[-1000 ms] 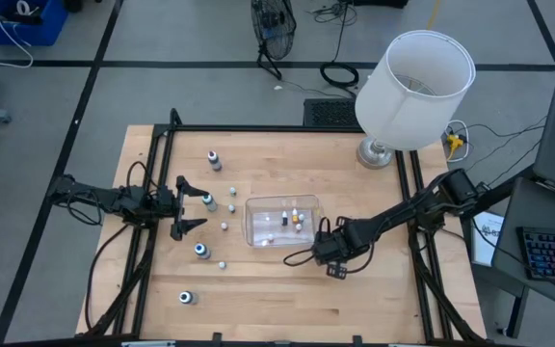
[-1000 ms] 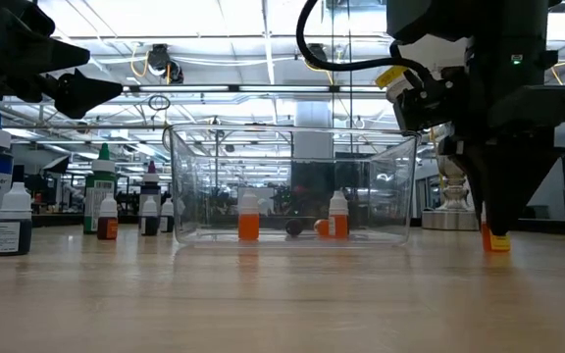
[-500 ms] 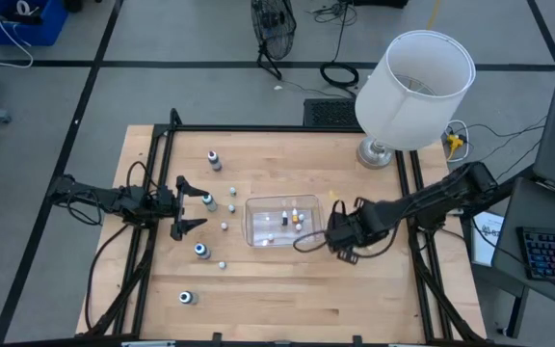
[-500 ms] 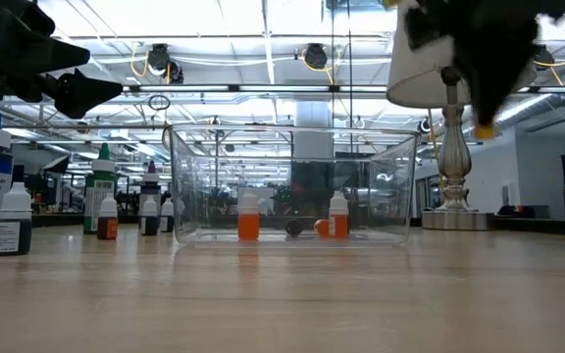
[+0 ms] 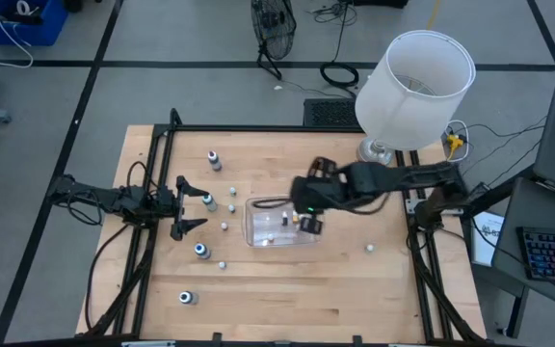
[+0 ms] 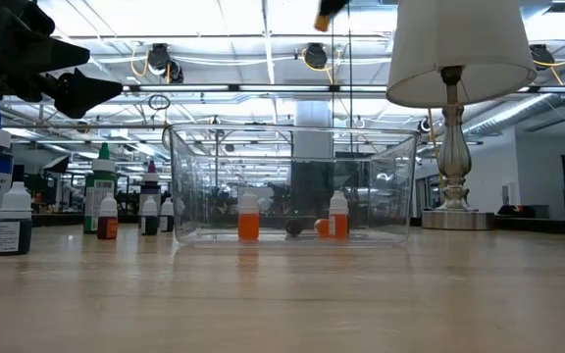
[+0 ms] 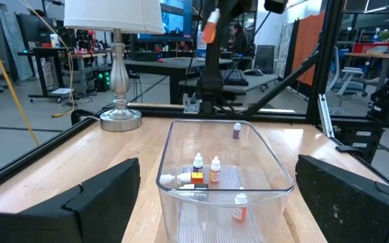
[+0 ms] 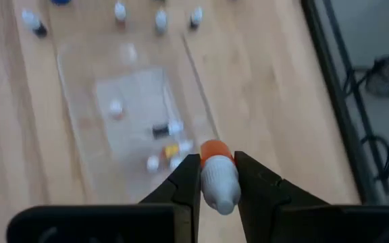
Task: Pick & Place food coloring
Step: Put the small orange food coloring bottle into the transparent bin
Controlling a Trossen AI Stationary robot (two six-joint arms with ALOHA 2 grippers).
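Right hand: closed on 1 white-capped orange bottle, now lifted from the worktop to above the clear tub. Release pending. Left hand: fully open, empty, waiting beside loose bottles.

White-capped orange bottle, clear tub, white lampshade

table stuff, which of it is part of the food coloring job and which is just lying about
Job:
- white-capped orange bottle held in right pincer
- clear tub with bottles inside
- loose bottles near open left pincer

Lying about:
- lamp
- floor fan
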